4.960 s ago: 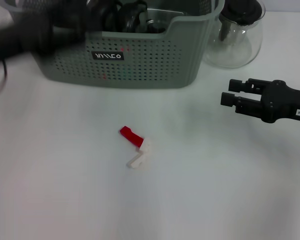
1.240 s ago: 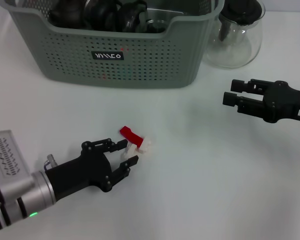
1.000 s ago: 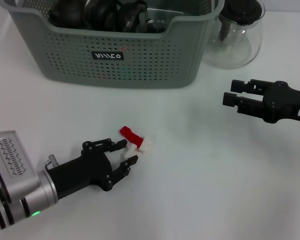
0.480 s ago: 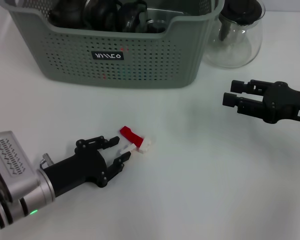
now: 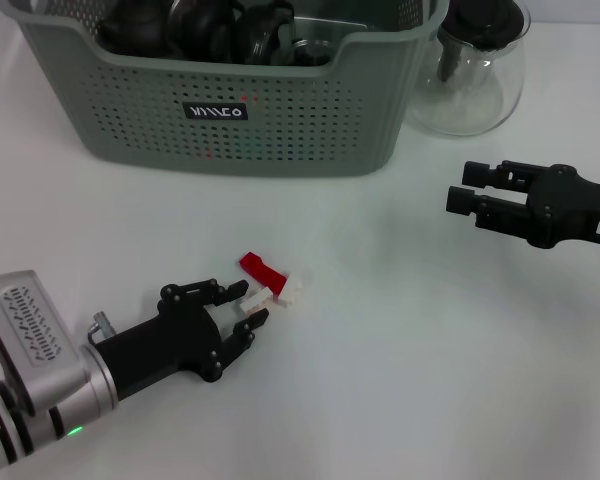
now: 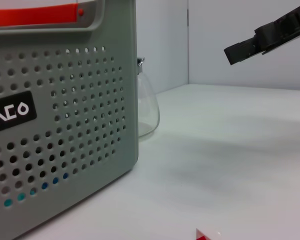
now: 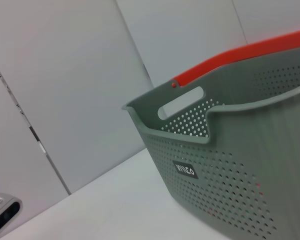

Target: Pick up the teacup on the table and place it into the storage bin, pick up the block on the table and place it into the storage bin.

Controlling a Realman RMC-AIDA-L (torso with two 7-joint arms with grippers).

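Note:
Two blocks [image 5: 271,281], a red one with a white end and a separate white one, lie on the white table in front of the storage bin [image 5: 280,125]. My left gripper [image 5: 247,303] rests low on the table beside them, open, with the separate white block between its fingertips. A red corner of the other block [image 6: 202,235] shows in the left wrist view. My right gripper [image 5: 464,190] hovers open at the right, away from the blocks. The grey-green storage bin [image 6: 65,125] [image 7: 240,165] holds several dark rounded items [image 5: 210,25]; I cannot pick out the teacup among them or on the table.
A clear glass teapot [image 5: 475,70] [image 6: 147,107] with a dark lid stands right of the bin at the back. The right gripper [image 6: 270,35] shows far off in the left wrist view. White table surface [image 5: 400,380] stretches between the arms.
The left gripper came in from the bin side, reached the blocks, pulled back a little, then moved forward again onto the separate white block. The white block shifted slightly. The right arm stayed still.

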